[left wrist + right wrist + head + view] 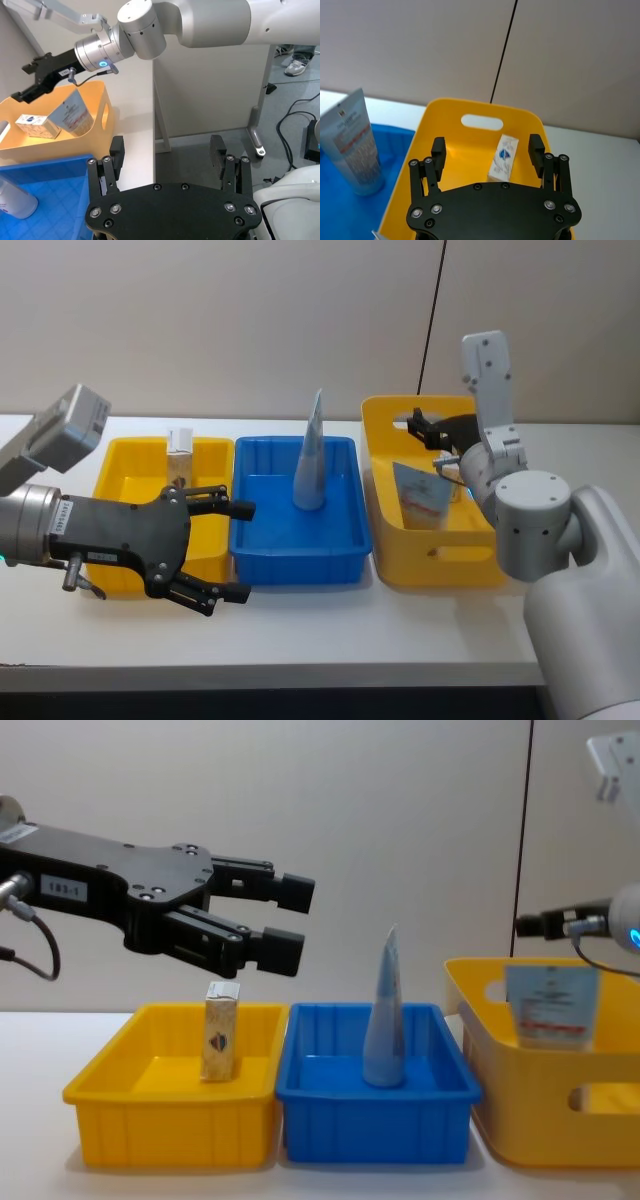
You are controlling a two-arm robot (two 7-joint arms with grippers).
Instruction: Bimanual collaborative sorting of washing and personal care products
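Hovering with spread, empty fingers over the large yellow basket (385, 430), the right gripper (487, 152) seems poised for the white box (503, 157) inside, while the left gripper (236, 550), likewise released, waits above the yellow tray (120, 465).

Black screw-studded grippers, silver-grey rounded arms

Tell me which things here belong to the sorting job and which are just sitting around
Job:
cream carton upright in the yellow tray
pouch standing in the blue tray
white box and second pouch in the yellow basket

Not job:
black cable on the wall
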